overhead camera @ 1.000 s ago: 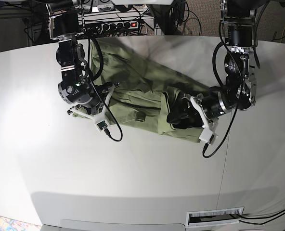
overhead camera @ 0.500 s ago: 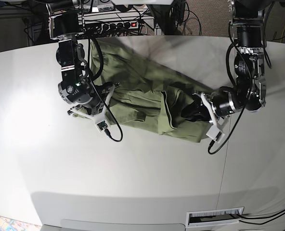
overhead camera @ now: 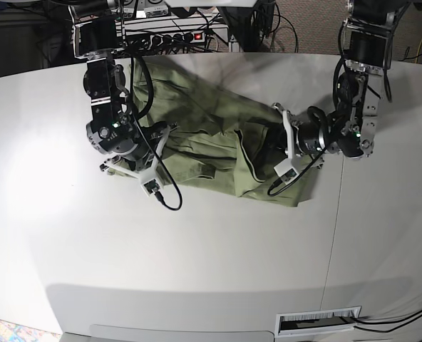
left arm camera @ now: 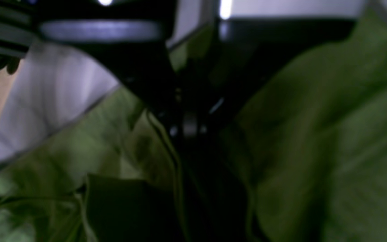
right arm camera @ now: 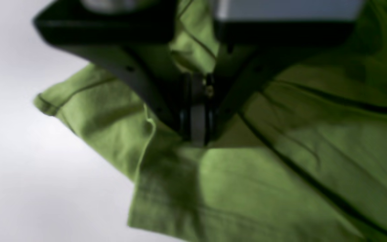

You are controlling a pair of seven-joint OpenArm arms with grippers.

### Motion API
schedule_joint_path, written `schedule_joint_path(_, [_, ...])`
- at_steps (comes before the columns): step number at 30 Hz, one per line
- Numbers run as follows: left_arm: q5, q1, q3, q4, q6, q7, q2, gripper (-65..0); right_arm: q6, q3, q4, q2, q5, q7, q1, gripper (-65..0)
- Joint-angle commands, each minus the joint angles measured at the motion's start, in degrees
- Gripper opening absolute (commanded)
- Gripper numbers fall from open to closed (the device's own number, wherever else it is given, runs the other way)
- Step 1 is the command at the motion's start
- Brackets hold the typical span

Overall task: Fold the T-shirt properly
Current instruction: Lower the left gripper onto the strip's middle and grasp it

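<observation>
The olive-green T-shirt (overhead camera: 211,117) lies crumpled across the back middle of the white table (overhead camera: 197,271), running from the back left down to the right. My right gripper (overhead camera: 162,134) sits on the shirt's left part. In the right wrist view it (right arm camera: 197,134) is shut on a fold of the T-shirt (right arm camera: 264,188) near a hemmed edge. My left gripper (overhead camera: 271,137) is over the shirt's right part. In the blurred, dark left wrist view it (left arm camera: 186,129) is shut, with T-shirt (left arm camera: 314,134) fabric bunched around the tips.
A power strip and cables (overhead camera: 175,35) lie behind the table's back edge. A seam (overhead camera: 334,242) runs down the table on the right. A vent slot (overhead camera: 318,322) sits at the front right edge.
My left arm has swung back and to the left over the shirt, its wrist turning. The shirt's right flap has shifted with it. My right arm has not moved.
</observation>
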Motion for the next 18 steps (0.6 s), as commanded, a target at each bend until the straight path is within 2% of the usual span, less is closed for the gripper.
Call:
schedule_joint_path(1, [1.5, -0.2, 0.2, 0.5, 0.1, 1.8, -0.5, -65.0, -0.2, 0.1, 1.1, 0.2, -0.3, 0.9, 1.0, -65.0])
schedule_joint_path(7, [-10.4, -1.8, 0.1, 7.5, 0.5, 1.2, -1.2, -65.0, -0.2, 0.1, 1.1, 0.2, -0.5, 1.1, 1.0, -65.0])
schedule_joint_path(14, [-22.0, -1.5, 0.1, 14.4, 0.1, 3.8, 0.5, -65.0, -0.2, 0.1, 1.1, 0.2, -0.5, 1.3, 1.0, -65.0])
schedule_joint_path(16, [-23.3, -0.8, 0.1, 14.4, 0.1, 3.8, 2.3, -65.0, -0.2, 0.1, 1.1, 0.2, -0.5, 1.3, 1.0, -65.0])
schedule_joint_path(18, [-22.2, 0.2, 0.1, 14.4, 0.1, 3.8, 3.7, -65.0, -0.2, 0.1, 1.1, 0.2, -0.5, 1.2, 1.0, -65.0])
